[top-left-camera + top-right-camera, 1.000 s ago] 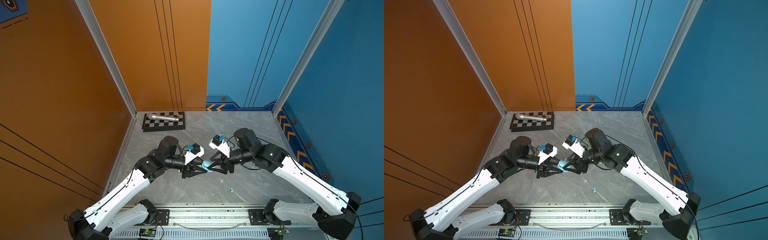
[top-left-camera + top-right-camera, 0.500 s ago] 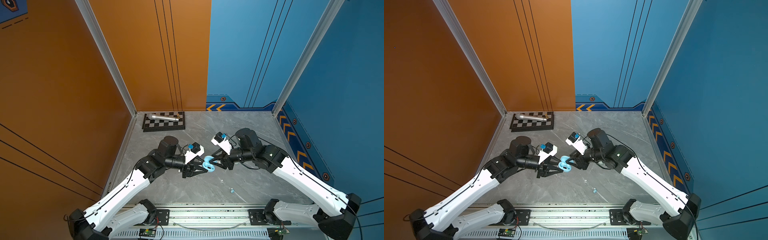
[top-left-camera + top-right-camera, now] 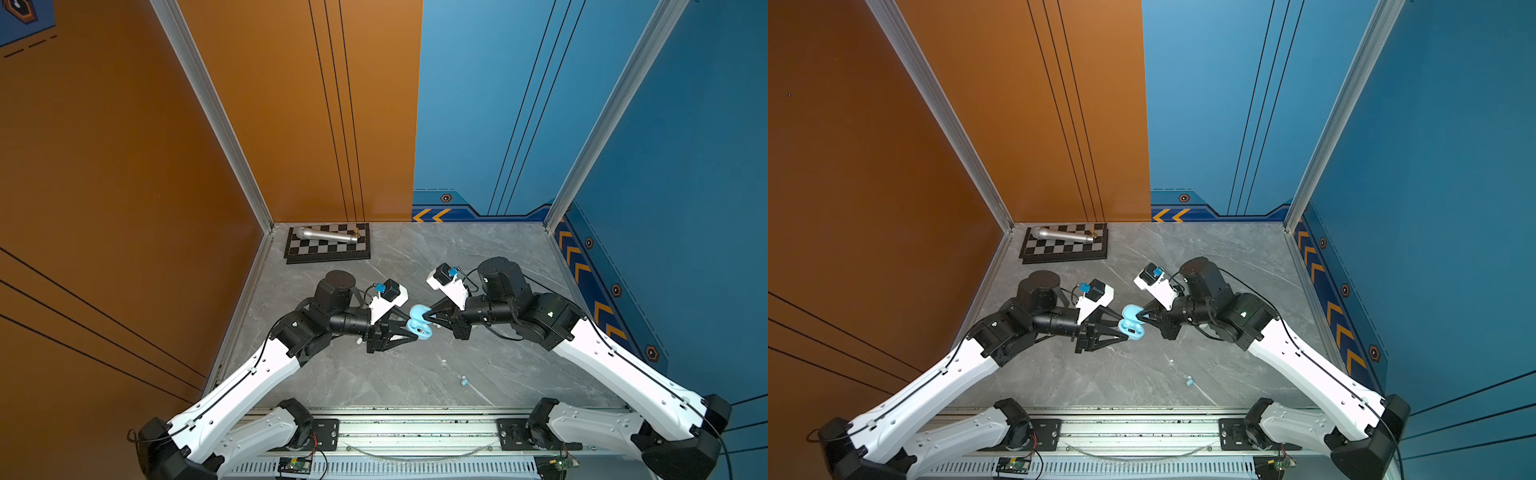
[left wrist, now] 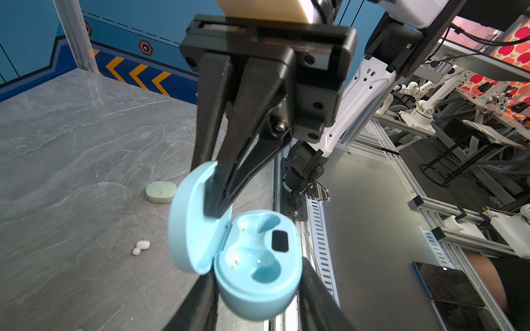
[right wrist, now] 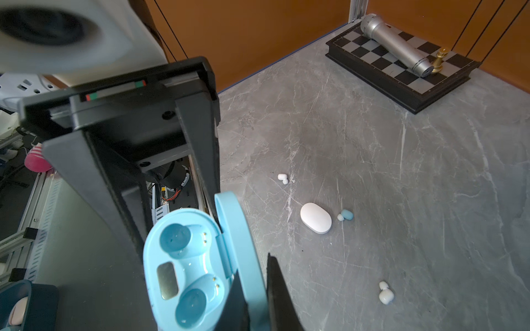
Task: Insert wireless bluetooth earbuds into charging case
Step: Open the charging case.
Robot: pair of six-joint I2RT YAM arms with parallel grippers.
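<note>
Earbuds [image 5: 345,215] lay on the table [image 5: 401,172]: tiny, likely light and slick, best pinched across the body. The right gripper [image 4: 213,206] clamped the case [image 5: 183,258] lid [image 5: 243,229]; the left gripper [image 4: 258,269] flanked its base [image 4: 252,298], grip unclear.

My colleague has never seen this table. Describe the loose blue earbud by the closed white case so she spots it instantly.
Start at the chessboard carrying the silver microphone on the grey table. Out on the open tabletop from it lies a closed white charging case; the earbud sits right beside it. Its neighbours, the whitish earbuds, lack its pale blue colour.
</note>
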